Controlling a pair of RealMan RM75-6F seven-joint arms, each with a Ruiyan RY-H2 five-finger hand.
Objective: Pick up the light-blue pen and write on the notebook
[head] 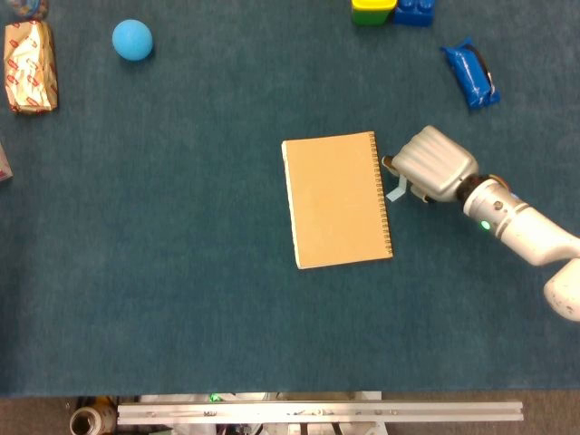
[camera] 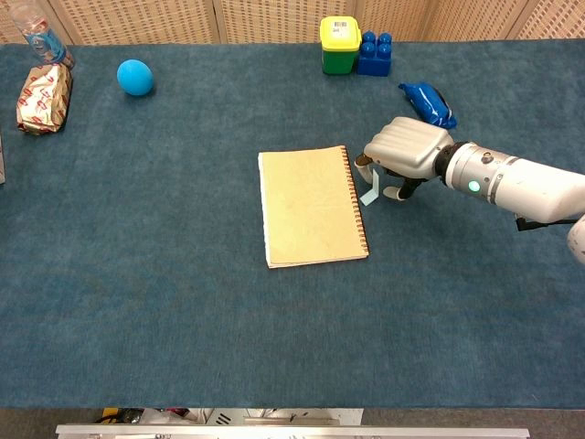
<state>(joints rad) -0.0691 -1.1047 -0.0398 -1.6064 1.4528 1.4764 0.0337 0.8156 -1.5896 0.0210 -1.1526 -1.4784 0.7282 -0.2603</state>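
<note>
Nearest the robot lies the bare blue table cloth (camera: 183,311), and beyond it, at mid-table, the closed notebook (camera: 311,207), long axis running near to far, its spiral binding on the right-hand edge. Just right of that binding hangs the right hand (camera: 402,155), knuckles up, fingers curled around the light-blue pen (camera: 369,192), of which only a short lower stretch shows below the hand. The pen slants down towards the cloth, its tip just beside the binding and seemingly not yet over the page. Judged from this, the notebook lies directly to the hand's left, so a short leftward carry would bring the tip onto the cover. No left hand appears in either view. Farther back rest a blue packet (camera: 427,103), a yellow-lidded tub (camera: 339,44), a blue block (camera: 374,53), and a blue ball (camera: 135,77).
</note>
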